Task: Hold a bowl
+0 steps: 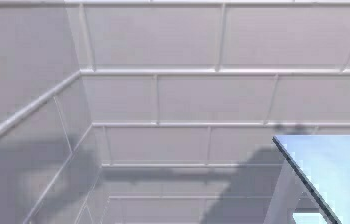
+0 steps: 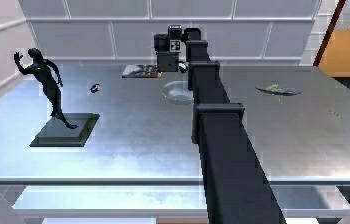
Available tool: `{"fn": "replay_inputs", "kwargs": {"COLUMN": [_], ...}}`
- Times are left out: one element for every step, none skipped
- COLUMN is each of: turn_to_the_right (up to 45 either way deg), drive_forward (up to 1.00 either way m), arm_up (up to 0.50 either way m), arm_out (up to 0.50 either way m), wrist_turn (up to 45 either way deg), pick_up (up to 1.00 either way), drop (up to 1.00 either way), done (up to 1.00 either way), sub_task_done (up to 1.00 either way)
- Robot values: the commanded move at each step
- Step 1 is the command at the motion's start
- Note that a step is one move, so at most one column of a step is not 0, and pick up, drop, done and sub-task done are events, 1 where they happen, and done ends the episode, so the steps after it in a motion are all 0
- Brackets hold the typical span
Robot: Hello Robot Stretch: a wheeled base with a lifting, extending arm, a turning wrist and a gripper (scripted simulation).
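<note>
The pale round bowl (image 2: pixel 177 91) sits on the table (image 2: pixel 103 160), well to the right of the statue (image 2: pixel 51 85) in the arm side view. Your gripper (image 2: pixel 165 62) is farther from the statue, near the bowl. You cannot tell how its jaws stand or whether it holds anything. You're likely at the approach; the next move calls for lining up on the rim.

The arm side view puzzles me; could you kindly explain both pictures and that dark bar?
A wheeled robot with one arm took both. The forward view looks ahead at a tiled wall and a table corner. The arm side view looks over the same kind of table: the dark bar is the arm, ending in the gripper. On it: a dark statue, a small dark blob, a pale bowl-like shape, a greenish flat thing. Whether the gripper holds anything cannot be told.
</note>
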Motion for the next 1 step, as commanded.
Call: {"fn": "replay_inputs", "kwargs": {"turn_to_the_right": [0.0], "drive_forward": [0.00], "arm_up": [-0.12], "arm_out": [0.00], "wrist_turn": [0.0], "pick_up": [0.00], "drop": [0.00], "done": [0.00], "sub_task_done": [0.00]}}
